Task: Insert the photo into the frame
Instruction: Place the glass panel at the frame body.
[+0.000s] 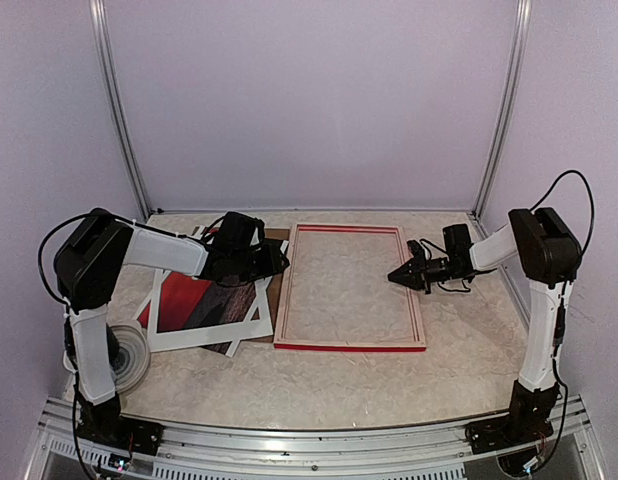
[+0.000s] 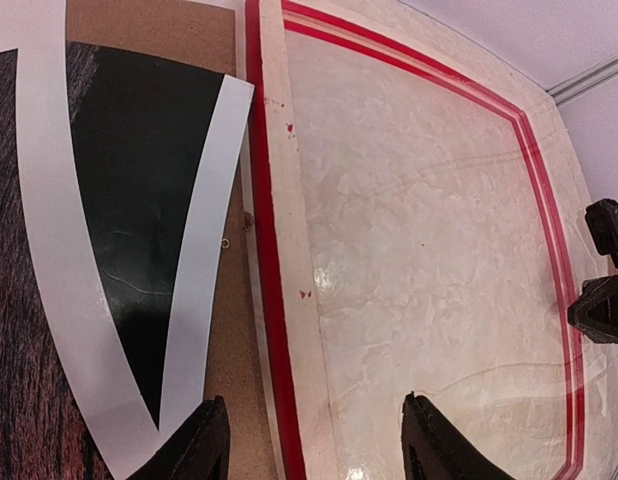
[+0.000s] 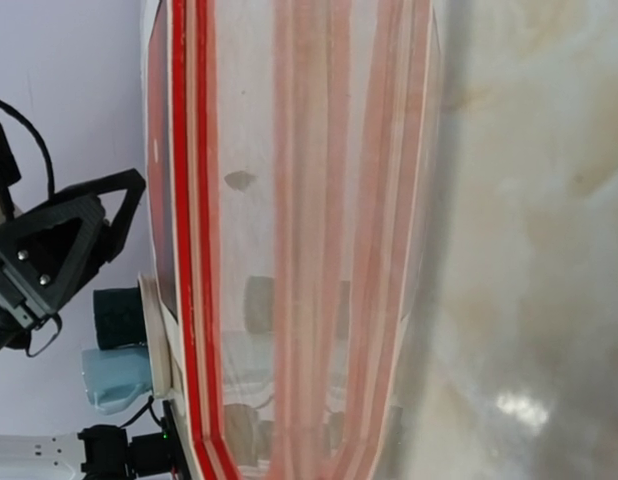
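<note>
The frame (image 1: pixel 349 343) lies flat mid-table with its pale wood side up and red showing at its edges. The photo (image 1: pixel 194 300), red and dark with a white border, lies left of it on a brown backing board (image 2: pixel 229 330). My left gripper (image 1: pixel 282 258) hovers at the frame's left rail (image 2: pixel 274 300). It is open, with one finger over the board and photo (image 2: pixel 139 200) and the other inside the frame. My right gripper (image 1: pixel 394 277) is shut just inside the right rail, holding nothing I can see. Its own fingers are hidden in the right wrist view, where blurred red rails (image 3: pixel 189 200) fill the picture.
A white tape roll (image 1: pixel 129 355) sits at the near left beside the left arm's base. The booth's walls and metal posts (image 1: pixel 497 110) close in the back and sides. The left gripper's black finger (image 3: pixel 69 240) shows beyond the frame.
</note>
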Robot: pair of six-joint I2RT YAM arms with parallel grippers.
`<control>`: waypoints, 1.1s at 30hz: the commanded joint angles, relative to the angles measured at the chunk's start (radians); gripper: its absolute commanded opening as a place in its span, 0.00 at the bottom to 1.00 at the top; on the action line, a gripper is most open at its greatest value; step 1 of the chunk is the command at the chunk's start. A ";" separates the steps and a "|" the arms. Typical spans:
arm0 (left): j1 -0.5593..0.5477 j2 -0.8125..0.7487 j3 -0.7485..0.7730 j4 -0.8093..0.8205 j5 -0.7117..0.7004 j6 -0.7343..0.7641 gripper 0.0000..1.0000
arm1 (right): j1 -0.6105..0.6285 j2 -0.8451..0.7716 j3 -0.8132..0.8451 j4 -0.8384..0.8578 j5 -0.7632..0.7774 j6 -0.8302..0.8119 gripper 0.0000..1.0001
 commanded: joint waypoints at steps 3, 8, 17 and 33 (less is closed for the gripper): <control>-0.008 0.014 -0.001 0.002 -0.004 -0.007 0.59 | 0.005 -0.051 -0.026 0.036 0.000 0.030 0.02; -0.010 0.012 -0.001 0.004 -0.007 -0.007 0.59 | 0.007 -0.052 -0.037 0.049 0.002 0.036 0.02; -0.010 0.013 0.001 0.001 -0.003 -0.007 0.59 | 0.013 -0.039 -0.021 0.043 -0.006 0.034 0.06; -0.010 0.011 0.007 -0.004 -0.003 -0.004 0.59 | 0.015 -0.057 0.014 -0.062 0.019 -0.018 0.24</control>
